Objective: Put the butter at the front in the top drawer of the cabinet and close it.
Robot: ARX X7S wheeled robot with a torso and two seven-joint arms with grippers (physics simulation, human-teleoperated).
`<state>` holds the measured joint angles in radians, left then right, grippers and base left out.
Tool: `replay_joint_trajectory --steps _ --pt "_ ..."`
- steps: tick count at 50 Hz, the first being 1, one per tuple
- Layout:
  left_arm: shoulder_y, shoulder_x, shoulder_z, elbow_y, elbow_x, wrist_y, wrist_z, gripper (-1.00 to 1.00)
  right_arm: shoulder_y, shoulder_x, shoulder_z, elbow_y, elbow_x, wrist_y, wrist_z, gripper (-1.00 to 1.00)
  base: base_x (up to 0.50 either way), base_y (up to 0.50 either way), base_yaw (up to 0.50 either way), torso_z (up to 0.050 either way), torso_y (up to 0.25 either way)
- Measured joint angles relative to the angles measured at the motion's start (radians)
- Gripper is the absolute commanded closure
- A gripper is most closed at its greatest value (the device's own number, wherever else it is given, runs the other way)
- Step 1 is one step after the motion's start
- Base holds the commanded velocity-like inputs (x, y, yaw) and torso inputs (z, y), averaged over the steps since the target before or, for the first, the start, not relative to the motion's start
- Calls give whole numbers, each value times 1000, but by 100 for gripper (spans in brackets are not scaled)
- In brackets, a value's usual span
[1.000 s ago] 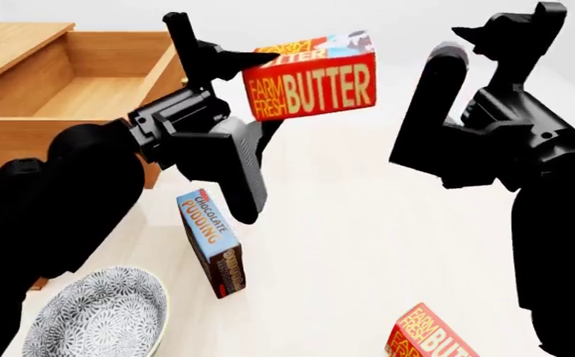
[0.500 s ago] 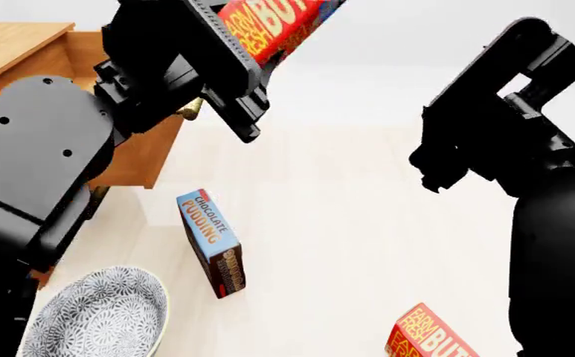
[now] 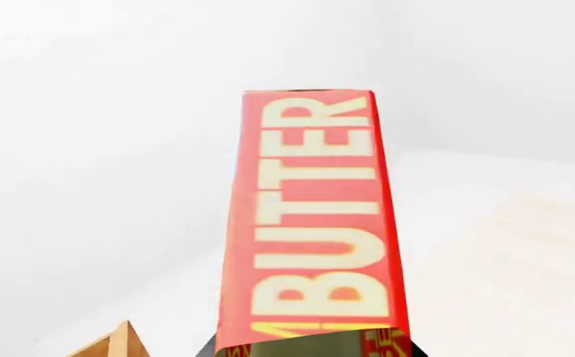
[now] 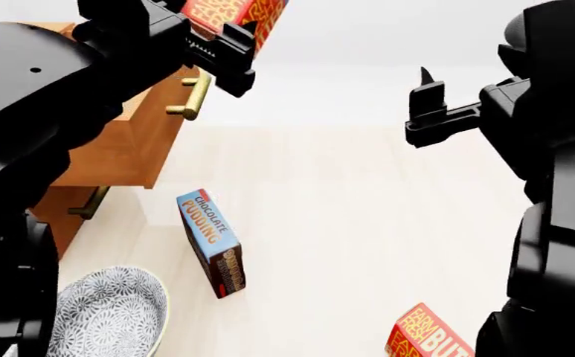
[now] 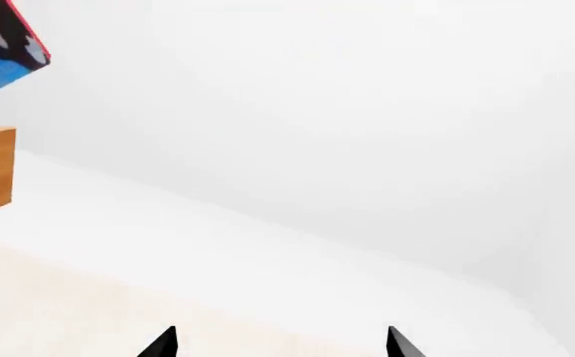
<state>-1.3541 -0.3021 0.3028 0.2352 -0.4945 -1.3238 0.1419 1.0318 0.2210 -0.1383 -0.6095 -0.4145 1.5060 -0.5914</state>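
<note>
Head view: left gripper [image 4: 230, 30] pinches the butter [image 4: 236, 13] w/ jaws across faces; prob light, stiff carton, grip near one end.

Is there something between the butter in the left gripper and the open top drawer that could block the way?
Nothing visible does. The butter is held high in the left gripper, beside the top drawer. The drawer's inside is hidden behind the left arm.

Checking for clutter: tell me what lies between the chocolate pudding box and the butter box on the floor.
Nothing: in the head view, bare pale floor separates the chocolate pudding box from the floor butter box.
</note>
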Motion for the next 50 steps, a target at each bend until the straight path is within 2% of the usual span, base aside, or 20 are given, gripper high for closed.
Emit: replay_joint_trajectory --steps 14,24,32,41,50 --pt "-25 54 -94 -40 -35 -156 -88 100 23 -127 132 25 -71 45 -76 -100 0 0 0 1 1" --pt "-104 30 -139 -201 -303 -214 -372 100 29 -176 164 43 -159 52 -161 -100 0 0 0 0 1" --pt "-208 -8 -87 -360 -429 -223 -496 100 23 -190 172 47 -189 50 -205 -100 0 0 0 1 1" --pt "-346 -28 7 -563 -446 -187 -513 100 8 -196 179 45 -201 47 -235 -100 0 0 0 0 2" --pt "-491 -25 140 -800 -387 -122 -436 100 -5 -199 187 43 -197 40 -248 -100 0 0 0 1 1"
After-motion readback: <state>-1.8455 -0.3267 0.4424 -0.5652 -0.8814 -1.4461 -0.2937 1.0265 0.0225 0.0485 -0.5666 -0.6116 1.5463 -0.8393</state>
